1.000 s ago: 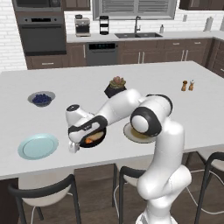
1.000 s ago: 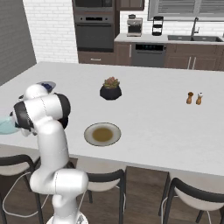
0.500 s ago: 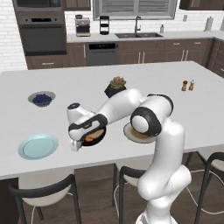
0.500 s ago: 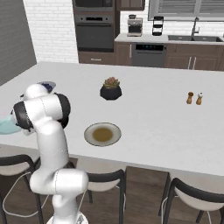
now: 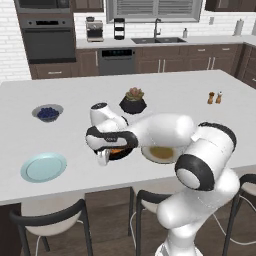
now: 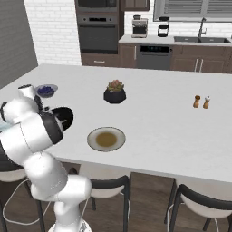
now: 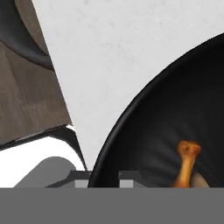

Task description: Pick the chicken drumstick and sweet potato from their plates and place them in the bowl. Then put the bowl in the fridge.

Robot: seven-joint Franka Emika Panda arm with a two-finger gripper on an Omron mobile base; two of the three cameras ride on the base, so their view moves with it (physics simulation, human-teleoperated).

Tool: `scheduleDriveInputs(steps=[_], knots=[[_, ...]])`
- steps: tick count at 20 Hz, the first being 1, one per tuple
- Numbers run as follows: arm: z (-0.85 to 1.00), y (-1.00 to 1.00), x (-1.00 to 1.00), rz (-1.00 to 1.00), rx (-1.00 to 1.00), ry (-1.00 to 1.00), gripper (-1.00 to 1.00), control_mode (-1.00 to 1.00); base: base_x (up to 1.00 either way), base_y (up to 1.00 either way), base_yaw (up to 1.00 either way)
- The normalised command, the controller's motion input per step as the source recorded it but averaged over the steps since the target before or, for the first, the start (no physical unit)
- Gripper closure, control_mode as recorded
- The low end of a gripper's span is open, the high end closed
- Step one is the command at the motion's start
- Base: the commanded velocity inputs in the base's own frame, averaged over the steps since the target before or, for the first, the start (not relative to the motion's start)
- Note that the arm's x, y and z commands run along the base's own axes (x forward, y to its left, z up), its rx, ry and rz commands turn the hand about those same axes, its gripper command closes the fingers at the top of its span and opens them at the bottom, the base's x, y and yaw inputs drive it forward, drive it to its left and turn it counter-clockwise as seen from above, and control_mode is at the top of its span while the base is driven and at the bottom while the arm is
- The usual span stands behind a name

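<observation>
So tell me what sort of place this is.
A home kitchen, rendered in simulation. A built-in oven, a sink with a faucet and a coffee maker line the back wall, and a large white island counter with stools stands in front.

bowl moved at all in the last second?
Yes. In the left base view the bowl has shifted right and slightly back, closer to the beige plate, in front of the succulent pot, with the gripper at its near-left rim.

The black bowl [image 7: 175, 113] is showing a smooth, glossy finish, its rim catching soft light. The counter [image 7: 113, 57] is looking like matt, faintly speckled white stone, while the floor [image 7: 26, 96] is reading as brown wood planks.
</observation>
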Motion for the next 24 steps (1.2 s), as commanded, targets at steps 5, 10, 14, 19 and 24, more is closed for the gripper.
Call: scheduleDriveInputs(steps=[5, 10, 14, 19, 24], knots=[[0.86, -0.98, -1.0, 0.25, 0.06, -0.02, 1.0, -1.0, 0.0, 0.0, 0.0], [0.73, -0.98, -1.0, 0.44, 0.03, -0.08, 1.0, -1.0, 0.0, 0.0, 0.0], [0.76, -0.87, -0.89, 0.47, 0.0, -0.01, 1.0, -1.0, 0.0, 0.0, 0.0], [0.08, -0.84, -0.43, 0.4, 0.0, 0.0, 1.0, -1.0, 0.0, 0.0, 0.0], [0.22, -0.53, -0.96, 0.21, 0.0, -0.01, 1.0, -1.0, 0.0, 0.0, 0.0]])
